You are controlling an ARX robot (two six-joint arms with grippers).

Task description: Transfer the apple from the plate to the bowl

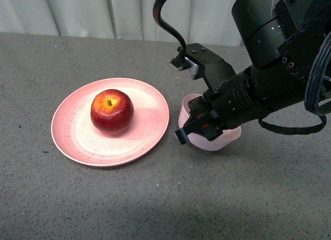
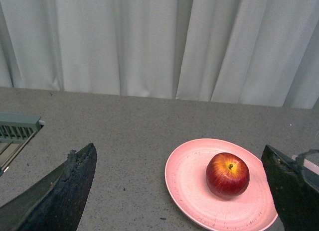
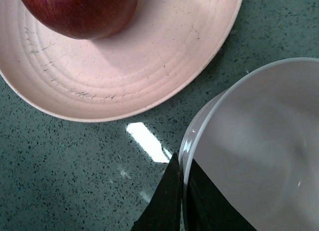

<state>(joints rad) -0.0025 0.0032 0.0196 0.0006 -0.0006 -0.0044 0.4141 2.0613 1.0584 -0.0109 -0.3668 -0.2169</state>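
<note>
The apple [image 1: 112, 111] is round and glossy, dark red with a yellow patch at its stem. It sits near the middle of the plate [image 1: 77, 141], a wide, shallow salmon-pink round with faint rings and dark scuffs. The table [image 1: 155, 198] under it is grey, speckled and somewhat glossy, and a pale pleated curtain [image 2: 149, 42] hangs behind.

Just beside the plate and apart from it is the bowl [image 1: 214, 141], small, deep, smooth and pale pink. My right fingers [image 3: 167, 201] are nearly together on its rim, one dark tip outside the thin wall and the other inside, both touching it. My left fingers [image 2: 70, 186] are dark and wedge-shaped. They are spread wide and hold nothing, with the apple and plate seen between them.
</note>
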